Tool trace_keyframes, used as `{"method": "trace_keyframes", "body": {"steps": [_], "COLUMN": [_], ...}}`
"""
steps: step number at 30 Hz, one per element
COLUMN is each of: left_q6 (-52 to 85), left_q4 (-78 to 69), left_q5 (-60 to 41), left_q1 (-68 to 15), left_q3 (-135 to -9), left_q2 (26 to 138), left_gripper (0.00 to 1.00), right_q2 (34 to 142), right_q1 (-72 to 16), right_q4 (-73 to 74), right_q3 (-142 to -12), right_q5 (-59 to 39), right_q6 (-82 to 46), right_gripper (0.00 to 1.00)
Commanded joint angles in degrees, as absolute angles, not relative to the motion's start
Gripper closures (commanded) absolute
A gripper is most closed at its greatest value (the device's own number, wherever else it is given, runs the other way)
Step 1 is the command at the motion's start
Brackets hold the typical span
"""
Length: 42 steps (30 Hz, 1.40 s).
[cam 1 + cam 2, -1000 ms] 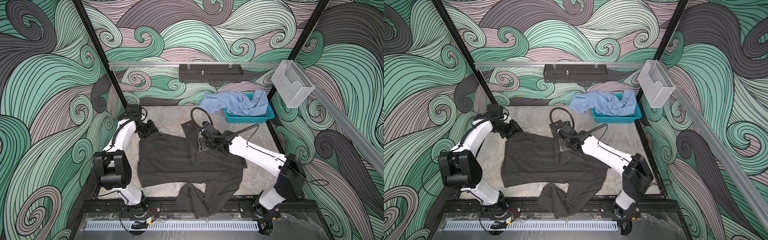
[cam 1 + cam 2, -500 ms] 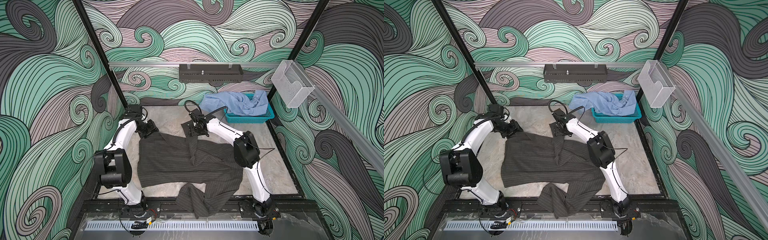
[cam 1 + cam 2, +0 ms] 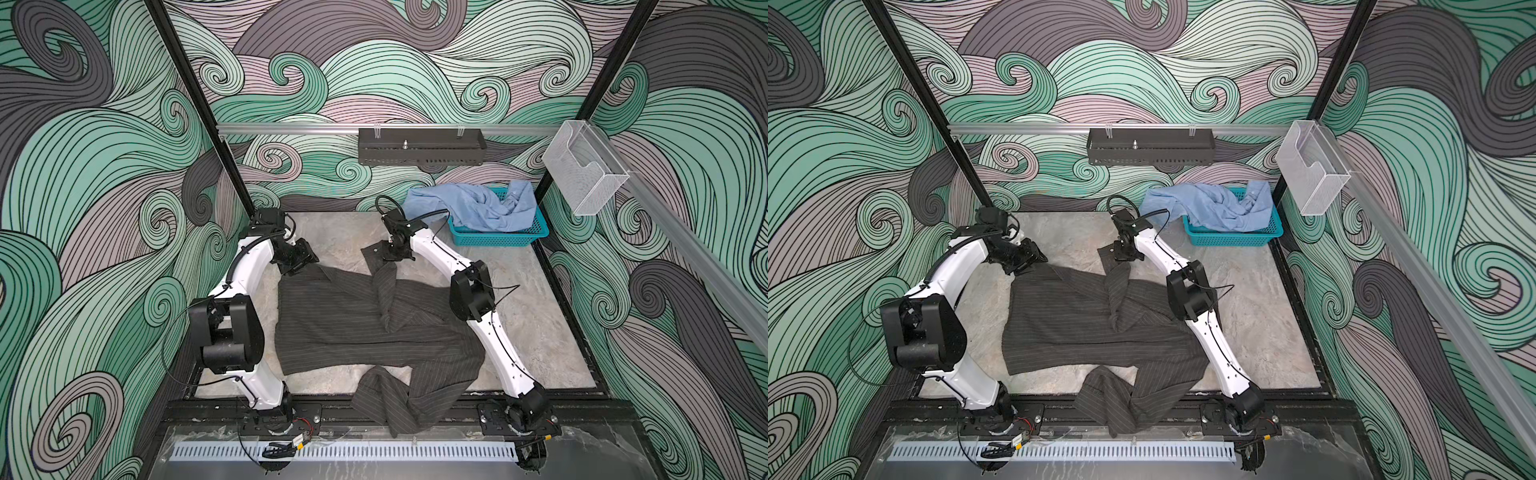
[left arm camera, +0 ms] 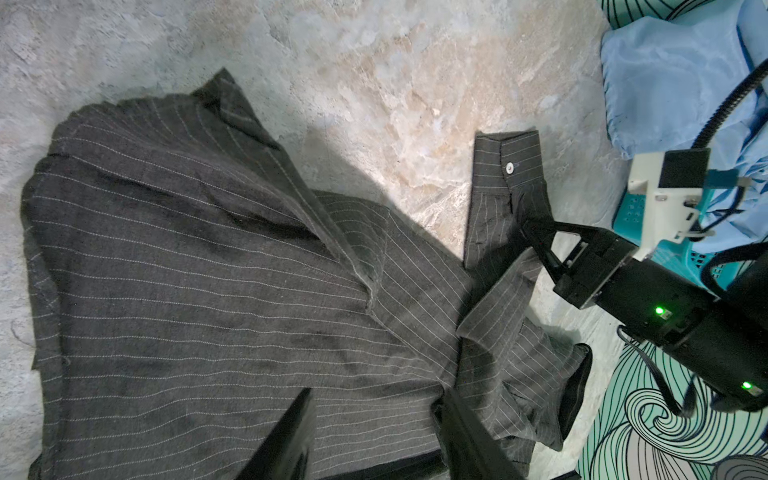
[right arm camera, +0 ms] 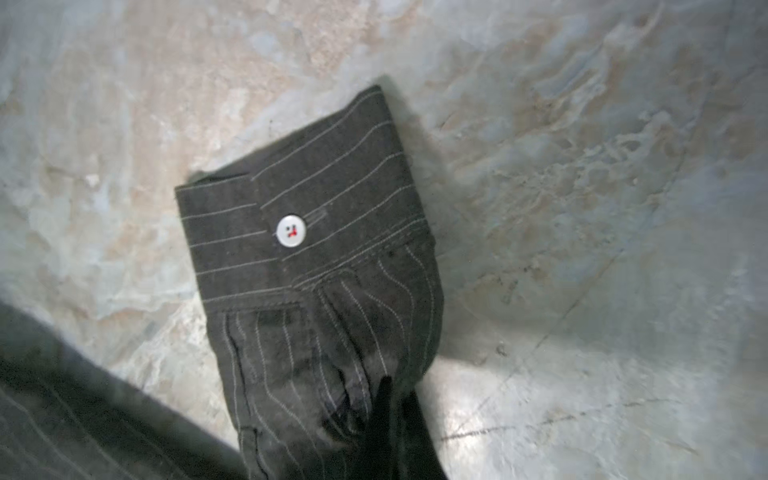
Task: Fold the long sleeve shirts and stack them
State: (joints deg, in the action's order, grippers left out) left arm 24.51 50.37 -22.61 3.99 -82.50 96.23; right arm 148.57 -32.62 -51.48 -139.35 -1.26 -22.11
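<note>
1. Right end effector (image 4: 535, 232): jaws closed flat on one sleeve of the dark grey pinstriped shirt (image 3: 353, 324), just behind the cuff (image 5: 299, 208). Left end effector (image 3: 300, 261): jaws about half apart with nothing between them, at the shirt's upper-left corner in both top views.
2. Grey shirt: spread at frame centre on the tabletop (image 3: 532, 316). The held sleeve reaches toward upper centre. The other sleeve is bunched at lower centre and trails over the tabletop's front edge.
3. Light blue shirt (image 3: 473, 205): crumpled and not yet folded, spilling from the teal basket (image 3: 498, 239), upper right of centre.
4. Risks, as judged:
   - The narrow pinch may slip off the thin cloth.
   - Pulling the sleeve may drag the flattened body askew, since nothing pins it.
   - The trailing sleeve may snag at the edge.
5. Materials:
   - Grey shirt: soft matte weave with pale pinstripes; stiff stitched cuff with a round white button (image 5: 291, 230).
   - Blue shirt: smooth and limp.
   - Basket: perforated plastic.
   - Tabletop: mottled and stone-like.
</note>
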Motion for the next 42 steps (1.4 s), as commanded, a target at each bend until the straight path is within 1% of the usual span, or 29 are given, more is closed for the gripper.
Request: {"method": "trace_keyframes", "body": {"steps": [1,4,8,10,13,15,17,18,20,26,28,31,36,40,41,42], "left_q6": [23.47,23.73,24.36,24.68,24.72,24.46,24.35,24.41,24.61,25.14,25.37,25.36,25.77,26.98,27.28,27.48], "left_q4": [50.81,50.45,49.88,49.41,49.39,49.76,50.06,50.09,50.00,49.75,49.59,49.54,49.57,48.89,48.72,48.58], "left_q5": [-24.07,-24.66,-25.30,-25.69,-26.06,-25.93,-25.82,-25.84,-25.92,-25.93,-25.84,-25.73,-25.53,-25.14,-25.11,-25.14], "left_q1": [3.73,3.68,3.69,3.65,3.69,3.69,3.78,3.82,3.79,3.96,3.95,4.04,4.78,6.11,6.36,6.58], "left_q3": [-84.81,-84.49,-83.77,-83.43,-83.58,-84.08,-84.44,-84.59,-84.85,-85.08,-84.91,-84.48,-83.67,-82.56,-82.30,-82.04], "left_q2": [96.56,96.13,95.44,95.19,94.99,94.95,94.98,94.94,94.91,94.48,94.18,93.62,92.29,90.59,90.08,89.71], "left_gripper": [0.48,0.48,0.48,0.48,0.48,0.48,0.48,0.48,0.48,0.48,0.48,0.48,0.48,0.48,0.48,0.48], "right_q2": [135.26,124.90,116.20,112.89,110.88,110.96,111.63,112.03,112.48,111.42,110.96,110.83,113.18,116.06,116.75,117.24], "right_q1": [-33.34,-34.25,-35.75,-37.34,-39.47,-40.82,-42.31,-43.26,-44.90,-50.54,-53.47,-57.54,-64.44,-70.34,-71.59,-72.86], "right_q4": [-52.42,-50.65,-46.47,-41.58,-36.98,-36.53,-38.25,-39.71,-43.00,-51.42,-53.40,-56.54,-59.27,-59.51,-59.36,-58.27], "right_q3": [-136.88,-134.37,-132.82,-130.04,-128.24,-128.40,-128.83,-128.78,-128.15,-117.80,-113.62,-110.24,-108.70,-108.19,-108.15,-107.79], "right_q5": [2.94,8.51,11.94,14.09,16.36,17.61,18.81,19.73,21.86,23.57,27.90,30.76,31.76,30.86,29.56,27.88], "right_q6": [-18.01,-11.46,-1.53,5.89,14.49,17.54,18.02,17.08,11.27,-16.88,-24.93,-33.93,-40.05,-40.91,-40.64,-39.61], "right_gripper": [1.00,1.00,1.00,1.00,1.00,1.00,1.00,1.00,1.00,1.00,1.00,1.00,1.00,1.00,0.95,0.75]}}
